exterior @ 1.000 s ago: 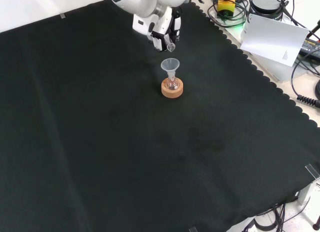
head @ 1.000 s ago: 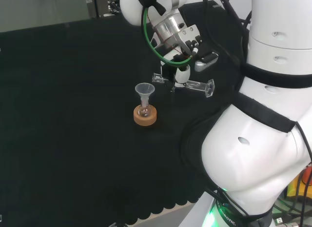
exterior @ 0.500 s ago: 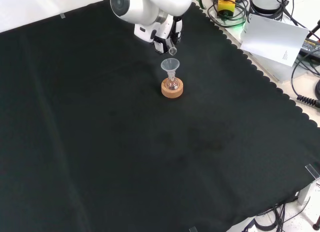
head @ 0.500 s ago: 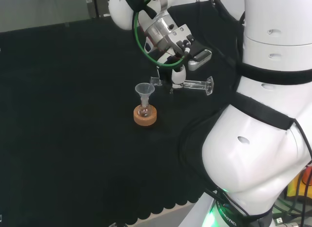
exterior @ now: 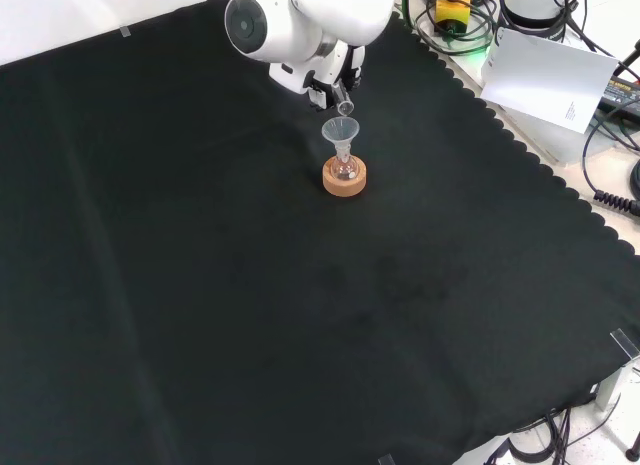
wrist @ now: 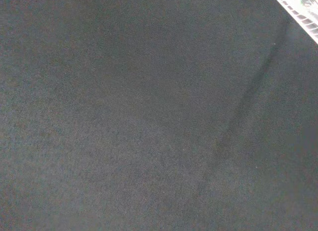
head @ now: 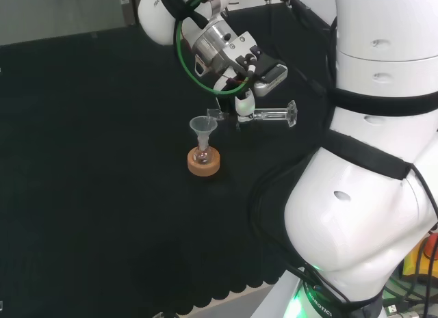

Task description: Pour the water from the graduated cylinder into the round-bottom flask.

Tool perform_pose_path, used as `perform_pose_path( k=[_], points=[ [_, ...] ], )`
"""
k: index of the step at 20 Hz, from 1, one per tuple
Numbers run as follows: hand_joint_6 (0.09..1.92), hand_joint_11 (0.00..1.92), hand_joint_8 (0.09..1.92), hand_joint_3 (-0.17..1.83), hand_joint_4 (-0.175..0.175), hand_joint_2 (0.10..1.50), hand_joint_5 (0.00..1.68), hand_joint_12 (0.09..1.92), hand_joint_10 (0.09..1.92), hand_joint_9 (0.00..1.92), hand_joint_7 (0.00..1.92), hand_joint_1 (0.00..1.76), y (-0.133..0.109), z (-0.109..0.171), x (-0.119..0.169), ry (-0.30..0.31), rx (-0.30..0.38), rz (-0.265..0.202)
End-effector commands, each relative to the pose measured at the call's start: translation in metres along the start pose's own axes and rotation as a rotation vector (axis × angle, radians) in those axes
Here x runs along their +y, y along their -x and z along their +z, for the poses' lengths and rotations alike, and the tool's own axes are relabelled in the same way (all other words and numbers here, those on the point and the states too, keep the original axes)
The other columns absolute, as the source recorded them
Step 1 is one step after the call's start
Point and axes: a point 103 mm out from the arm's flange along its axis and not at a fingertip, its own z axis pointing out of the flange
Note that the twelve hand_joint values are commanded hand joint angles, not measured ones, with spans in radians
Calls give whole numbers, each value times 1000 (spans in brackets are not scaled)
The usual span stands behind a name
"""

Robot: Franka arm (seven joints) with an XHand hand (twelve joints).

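The hand holds the graduated cylinder above the black cloth, its fingers curled around the clear tube. In the head view the cylinder lies nearly level — its flat foot points to the right, toward the arm's white links, and its open mouth reaches left to just above the rim of the funnel. Whether any water is leaving the mouth cannot be told.

The funnel sits in the neck of the round-bottom flask, and the flask rests upright in a cork ring. In the front view the flask in its cork ring stands on the far half of the cloth, nearer the scalloped right edge than the left, well away from every corner. There the funnel rises from the flask, and the cylinder's mouth hangs just over its far rim, with the hand right behind it under the arm's big white link.

The wrist view looks down on bare cloth — a faint crease runs across it.
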Motion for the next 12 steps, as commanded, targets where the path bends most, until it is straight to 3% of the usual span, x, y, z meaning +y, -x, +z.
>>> perform_pose_path(
  k=[1,12],
  points=[
    [842,1126,1181,-1,-84,1155,1026,788,210,1319,895,1353,-2,-4,0,-47,-22,34],
    [838,1128,1180,-1,-85,1155,1027,786,209,1321,896,1353,-3,-12,-5,-86,-74,91]
  ],
)
